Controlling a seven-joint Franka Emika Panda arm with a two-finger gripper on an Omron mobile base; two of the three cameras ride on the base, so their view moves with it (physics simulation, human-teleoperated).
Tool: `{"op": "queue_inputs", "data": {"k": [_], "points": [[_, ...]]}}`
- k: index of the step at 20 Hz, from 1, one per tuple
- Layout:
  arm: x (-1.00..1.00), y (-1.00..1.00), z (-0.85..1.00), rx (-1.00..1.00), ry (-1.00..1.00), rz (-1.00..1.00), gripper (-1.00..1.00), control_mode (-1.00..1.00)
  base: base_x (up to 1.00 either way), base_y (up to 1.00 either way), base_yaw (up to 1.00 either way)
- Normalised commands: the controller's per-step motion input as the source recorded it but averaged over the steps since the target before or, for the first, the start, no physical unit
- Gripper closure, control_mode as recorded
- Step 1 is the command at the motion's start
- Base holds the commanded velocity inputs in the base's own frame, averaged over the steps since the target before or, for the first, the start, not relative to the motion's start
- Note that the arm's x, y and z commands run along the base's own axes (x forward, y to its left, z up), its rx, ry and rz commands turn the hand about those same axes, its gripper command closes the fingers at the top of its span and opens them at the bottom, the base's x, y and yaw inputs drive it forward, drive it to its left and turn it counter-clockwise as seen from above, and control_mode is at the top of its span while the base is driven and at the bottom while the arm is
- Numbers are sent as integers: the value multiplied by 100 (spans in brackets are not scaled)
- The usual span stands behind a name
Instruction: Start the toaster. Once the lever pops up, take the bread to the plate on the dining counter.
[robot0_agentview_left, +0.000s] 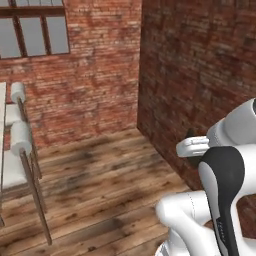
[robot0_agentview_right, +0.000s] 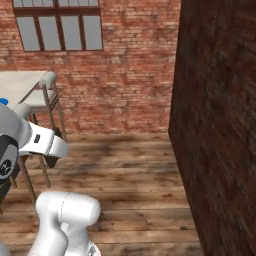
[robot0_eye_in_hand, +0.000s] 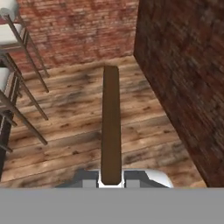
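One bread slice (robot0_eye_in_hand: 110, 127) sits clamped edge-on in the closed gripper (robot0_eye_in_hand: 110, 178), above the wooden floor (robot0_eye_in_hand: 78, 113). Its long axis points straight away from the hand. Two stools (robot0_eye_in_hand: 13, 65) stand left.

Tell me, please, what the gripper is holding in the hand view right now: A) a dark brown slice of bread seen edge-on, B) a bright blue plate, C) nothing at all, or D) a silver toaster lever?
A: in the hand view the bread rises as a narrow dark brown strip from the gripper, which is shut on its lower end, above the wooden floor.
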Motion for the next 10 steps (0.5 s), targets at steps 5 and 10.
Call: {"op": "queue_inputs", "data": {"k": [5,10], "points": [[0,0,0,0,0,0,100,100,100,-52,59],[0,0,0,0,0,0,100,100,100,-50,61]]}}
